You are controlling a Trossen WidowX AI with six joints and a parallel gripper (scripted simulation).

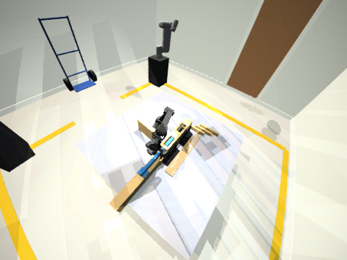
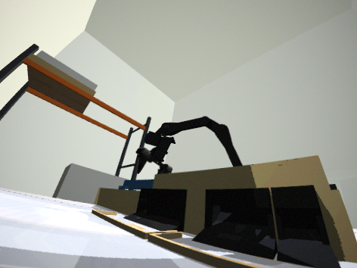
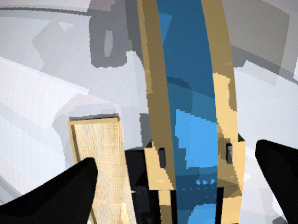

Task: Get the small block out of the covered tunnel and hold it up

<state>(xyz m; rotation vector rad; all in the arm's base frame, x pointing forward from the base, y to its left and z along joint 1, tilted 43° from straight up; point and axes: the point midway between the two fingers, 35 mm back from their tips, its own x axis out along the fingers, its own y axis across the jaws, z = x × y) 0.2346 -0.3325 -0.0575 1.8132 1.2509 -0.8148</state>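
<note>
In the top view, the covered tunnel [image 1: 176, 136] [image 2: 212, 179] lies diagonally just right of the frame's middle. A light-blue surface shows through its nearer top opening, but whether that is the small block or the cage cannot be told; the block is not clearly visible anywhere. The blue handle [image 1: 150, 164] [image 2: 138, 184] [image 3: 189, 65] sticks out toward the lower left, along a tan channel [image 1: 126, 192] [image 2: 117, 198] [image 3: 154, 55]. The gripper [image 1: 158, 150] [image 2: 152, 171] [image 3: 180, 159] points down over this end, its fingers wide apart with nothing held between them; in the wrist view they frame the handle and channel from left and right. A shallow tan tray [image 1: 177, 164] [image 2: 119, 221] [image 3: 102, 167] lies beside the channel in the wrist view's lower left. Loose tan rods [image 1: 208, 129] lie near the tunnel's upper-right end in the top view, and a tan panel [image 1: 145, 128] stands left of the arm [image 1: 167, 116] [image 2: 206, 123].
</note>
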